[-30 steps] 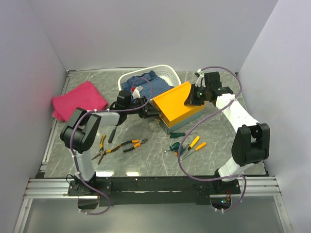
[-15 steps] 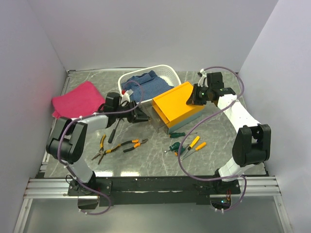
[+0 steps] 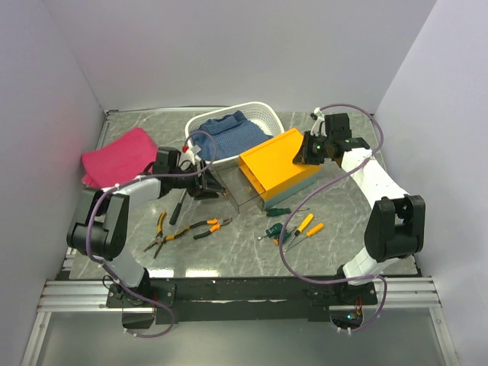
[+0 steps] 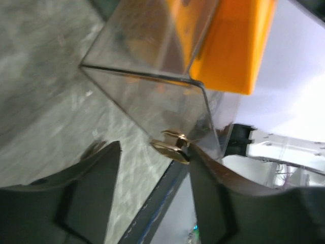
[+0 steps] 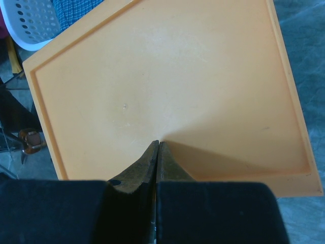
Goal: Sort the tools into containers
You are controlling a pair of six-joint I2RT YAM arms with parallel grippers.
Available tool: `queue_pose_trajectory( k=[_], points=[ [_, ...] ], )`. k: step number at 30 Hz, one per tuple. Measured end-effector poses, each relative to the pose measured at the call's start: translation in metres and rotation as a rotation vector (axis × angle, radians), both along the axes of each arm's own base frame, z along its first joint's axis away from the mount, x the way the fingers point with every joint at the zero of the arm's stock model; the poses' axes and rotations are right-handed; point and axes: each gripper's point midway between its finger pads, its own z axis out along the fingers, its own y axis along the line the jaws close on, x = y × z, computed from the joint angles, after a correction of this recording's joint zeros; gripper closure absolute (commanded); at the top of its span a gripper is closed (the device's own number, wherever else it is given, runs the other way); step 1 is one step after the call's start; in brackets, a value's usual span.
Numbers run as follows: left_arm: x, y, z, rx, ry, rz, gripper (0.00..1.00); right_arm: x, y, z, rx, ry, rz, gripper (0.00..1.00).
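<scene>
The container [image 3: 276, 162], an orange-yellow box with a flat lid, lies at mid-table with its clear drawer [image 3: 239, 192] pulled out to the left. My left gripper [image 3: 213, 187] is open just left of the drawer. In the left wrist view the left gripper [image 4: 153, 147] straddles the drawer's brass knob [image 4: 171, 149], which touches the right finger [image 4: 213, 188] only. My right gripper [image 3: 308, 149] is shut, and in the right wrist view its tips [image 5: 158, 143] press on the orange lid [image 5: 167, 86]. Pliers [image 3: 200, 226], a second pair of pliers [image 3: 159, 231] and screwdrivers [image 3: 303, 226] lie on the table in front.
A white basket [image 3: 263, 111] holding blue cloth [image 3: 229, 130] stands behind the box. A pink cloth [image 3: 122, 156] lies at the far left. A black-handled tool [image 3: 176, 207] lies by the left arm, and green-handled screwdrivers [image 3: 272, 231] lie near the box's front.
The left arm drew back to the left and the clear drawer slid out with it. The left jaws then opened off the knob. The box stayed in place under the right gripper.
</scene>
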Motion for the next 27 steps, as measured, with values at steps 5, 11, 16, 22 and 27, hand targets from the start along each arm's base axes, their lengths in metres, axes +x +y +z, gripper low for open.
queue_pose_trajectory(
  k=[5, 11, 16, 22, 27],
  points=[
    [0.001, 0.014, 0.002, 0.115, -0.019, -0.082, 0.25, 0.001, -0.001, 0.0, -0.007, -0.008, 0.005, 0.93],
    [-0.011, 0.049, -0.006, 0.223, -0.005, -0.214, 0.21, 0.005, -0.005, 0.001, -0.023, -0.027, 0.002, 0.89],
    [-0.024, 0.076, -0.002, 0.304, -0.065, -0.209, 0.21, 0.007, -0.01, 0.002, -0.035, -0.043, 0.005, 0.85],
    [-0.016, 0.099, 0.06, 0.48, -0.419, -0.116, 0.14, -0.001, -0.015, 0.012, -0.064, -0.087, 0.03, 0.73],
    [-0.025, 0.127, 0.119, 0.627, -0.772, 0.066, 0.08, -0.026, -0.018, 0.048, -0.142, -0.251, 0.188, 0.59]
  ],
)
